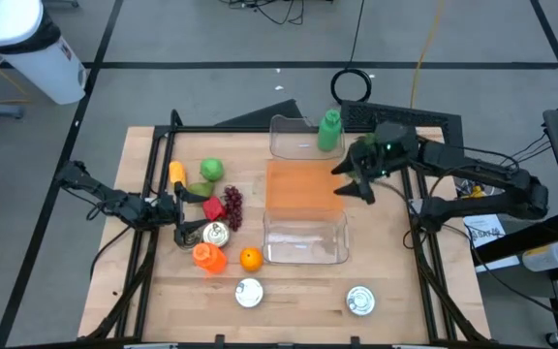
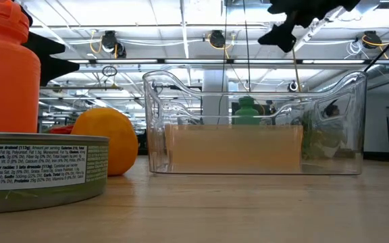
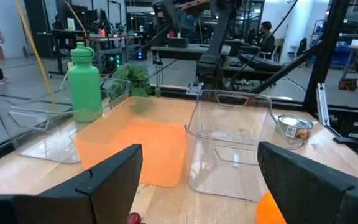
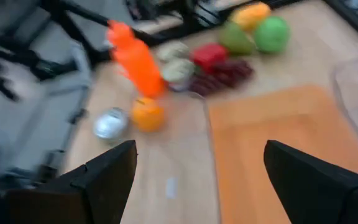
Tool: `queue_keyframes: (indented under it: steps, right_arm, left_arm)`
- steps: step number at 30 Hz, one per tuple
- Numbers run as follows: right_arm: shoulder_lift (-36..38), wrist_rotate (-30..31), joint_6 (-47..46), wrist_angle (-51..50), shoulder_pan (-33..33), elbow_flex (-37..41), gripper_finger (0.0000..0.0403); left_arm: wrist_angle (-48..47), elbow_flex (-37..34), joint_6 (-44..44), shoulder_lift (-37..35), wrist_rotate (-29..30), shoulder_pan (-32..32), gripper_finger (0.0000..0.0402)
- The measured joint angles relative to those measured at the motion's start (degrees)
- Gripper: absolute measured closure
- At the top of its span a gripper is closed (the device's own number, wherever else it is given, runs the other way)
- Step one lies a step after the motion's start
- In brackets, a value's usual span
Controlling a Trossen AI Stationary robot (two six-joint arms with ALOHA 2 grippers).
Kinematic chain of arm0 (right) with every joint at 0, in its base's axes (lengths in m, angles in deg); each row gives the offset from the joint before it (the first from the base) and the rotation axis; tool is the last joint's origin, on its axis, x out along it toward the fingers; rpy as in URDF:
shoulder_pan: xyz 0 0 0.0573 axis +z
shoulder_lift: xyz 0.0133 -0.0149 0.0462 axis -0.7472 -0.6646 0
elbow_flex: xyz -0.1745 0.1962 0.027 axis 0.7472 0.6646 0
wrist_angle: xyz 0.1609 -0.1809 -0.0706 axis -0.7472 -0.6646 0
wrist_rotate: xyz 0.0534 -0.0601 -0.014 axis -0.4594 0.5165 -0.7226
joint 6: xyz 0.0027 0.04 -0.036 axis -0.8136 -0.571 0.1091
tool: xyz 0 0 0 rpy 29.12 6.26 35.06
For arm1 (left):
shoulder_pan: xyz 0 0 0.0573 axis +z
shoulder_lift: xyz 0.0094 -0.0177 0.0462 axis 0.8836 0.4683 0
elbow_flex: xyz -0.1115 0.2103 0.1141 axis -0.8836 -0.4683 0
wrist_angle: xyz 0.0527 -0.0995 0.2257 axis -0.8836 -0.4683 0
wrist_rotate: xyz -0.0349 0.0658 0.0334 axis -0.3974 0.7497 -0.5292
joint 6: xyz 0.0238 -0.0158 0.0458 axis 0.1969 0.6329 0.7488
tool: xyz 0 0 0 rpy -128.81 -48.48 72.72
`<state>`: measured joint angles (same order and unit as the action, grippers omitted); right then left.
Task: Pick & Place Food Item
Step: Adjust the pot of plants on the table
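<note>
Food items lie in a group at the table's left: a green apple (image 1: 211,170), a yellow piece (image 1: 175,173), a red piece (image 1: 213,208), dark grapes (image 1: 232,206) and an orange (image 1: 250,259). An orange bin (image 1: 301,186) lies between two clear bins, one far (image 1: 296,138) and one near (image 1: 304,239). My right gripper (image 1: 347,181) hangs open above the orange bin's right edge, slanting down toward the left, with nothing between its fingers (image 4: 197,155). My left gripper (image 1: 184,211) rests level and open beside the food group, holding nothing (image 3: 197,162).
A green bottle (image 1: 329,131) stands in the far bin. An orange bottle (image 1: 207,255) and a tin (image 1: 215,233) stand near the fruit. Two more tins (image 1: 249,293) (image 1: 359,301) sit near the front edge. People show in the room beyond the table.
</note>
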<state>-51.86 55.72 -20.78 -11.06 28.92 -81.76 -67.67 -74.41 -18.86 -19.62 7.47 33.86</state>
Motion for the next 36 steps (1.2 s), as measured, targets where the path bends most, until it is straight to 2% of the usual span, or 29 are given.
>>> queue_keyframes:
  steps: [2, 3, 6, 10, 16, 18, 21, 26, 28, 31, 36]
  right_arm:
    - [0.0, 6.8, 0.4, -2.1, 2.7, 0.3, 0.0072]
    - [0.0, 8.0, 0.1, -2.2, 3.8, 0.9, 0.0072]
    - [0.0, 5.0, -3.0, -0.6, 7.2, 3.6, 0.0072]
    - [0.0, -0.6, -8.2, 7.8, 12.9, 8.0, 0.0072]
    - [0.0, 1.0, -9.9, 18.0, 21.4, 9.9, 0.0072]
    - [0.4, 7.1, -9.8, 16.1, 22.9, 9.5, 0.0072]
    - [1.5, 20.4, -8.4, 8.5, 23.2, 9.5, 0.0072]
    - [2.6, 52.2, -12.2, -13.0, 20.5, 9.5, 0.0072]
    - [2.6, 60.7, -16.5, -20.1, 17.8, 9.5, 0.0072]
    - [2.5, 63.4, -21.5, -25.3, 12.0, 9.7, 0.0074]
    - [2.3, 59.3, -18.5, -17.3, 2.5, 13.9, 0.0085]
  left_arm:
    - [0.0, 0.0, 0.0, 0.0, 0.0, 0.0, 0.0068]
    - [0.0, 0.0, 0.0, 0.0, 0.0, 0.0, 0.0069]
    - [0.0, 0.0, 0.0, 0.0, 0.0, 0.0, 0.0068]
    - [0.0, 0.0, 0.0, 0.0, 0.0, 0.0, 0.0069]
    - [0.0, 0.0, 0.0, 0.0, 0.0, 0.0, 0.0068]
    - [0.0, 0.0, 0.0, 0.0, 0.0, 0.0, 0.0069]
    - [0.0, 0.0, 0.0, 0.0, 0.0, 0.0, 0.0069]
    - [0.0, 0.0, 0.0, 0.0, 0.0, 0.0, 0.0068]
    - [0.0, 0.0, 0.0, 0.0, 0.0, 0.0, 0.0069]
    - [0.0, 0.0, 0.0, 0.0, 0.0, 0.0, 0.0069]
    - [0.0, 0.0, 0.0, 0.0, 0.0, 0.0, 0.0068]
